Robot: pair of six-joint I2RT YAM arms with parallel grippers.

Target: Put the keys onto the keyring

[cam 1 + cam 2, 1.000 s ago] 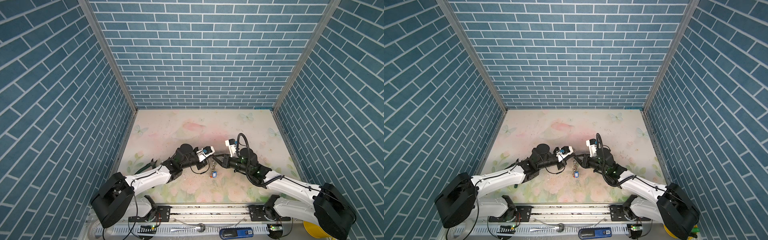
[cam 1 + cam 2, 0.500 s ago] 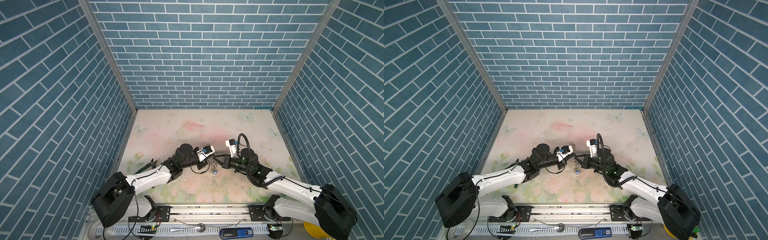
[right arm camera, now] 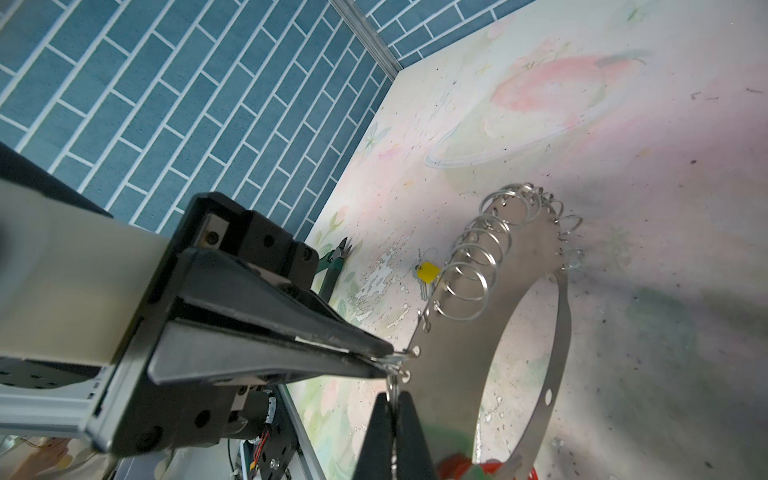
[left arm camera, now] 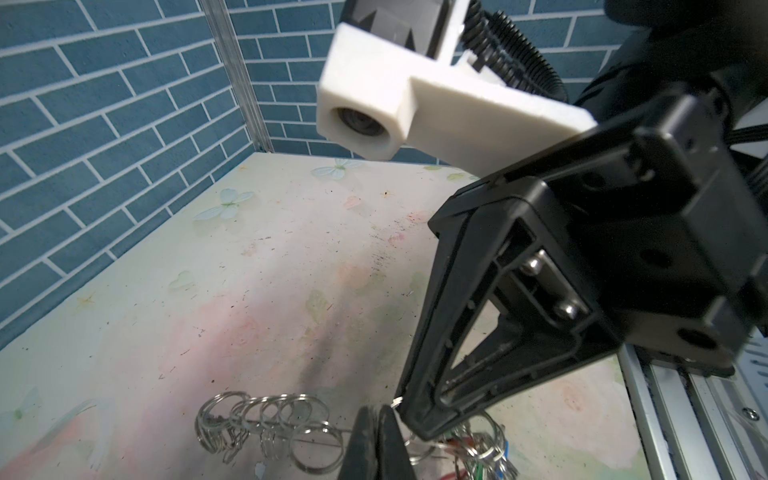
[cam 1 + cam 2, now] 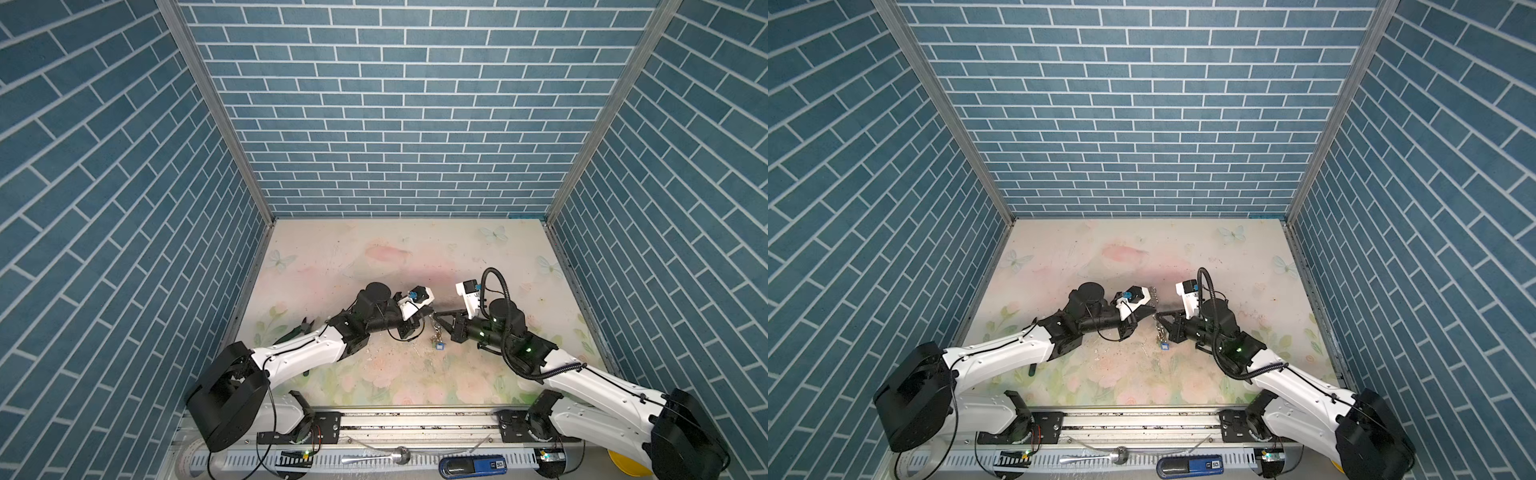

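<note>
Right gripper (image 3: 392, 402) and left gripper (image 3: 384, 358) are both clamped tight on the keyring (image 3: 453, 374). It's held off the counter (image 3: 623, 208), edge-on, 12 to 6 o'clock in both top views. A yellow-tagged key (image 3: 428, 272) is seen lying beyond, probably nearer the left arm.

The far half of the table (image 5: 415, 249) lies open from left wall to right. At mid-table the left gripper (image 5: 429, 314) and right gripper (image 5: 437, 318) meet tip to tip, both clamped onto the keyring (image 3: 457, 332), leaving no gap between them. Keys (image 5: 439, 341) dangle below. Cutters (image 5: 300, 330) lie by the left wall, and a yellow-tagged key (image 3: 428, 272) lies nearby.
</note>
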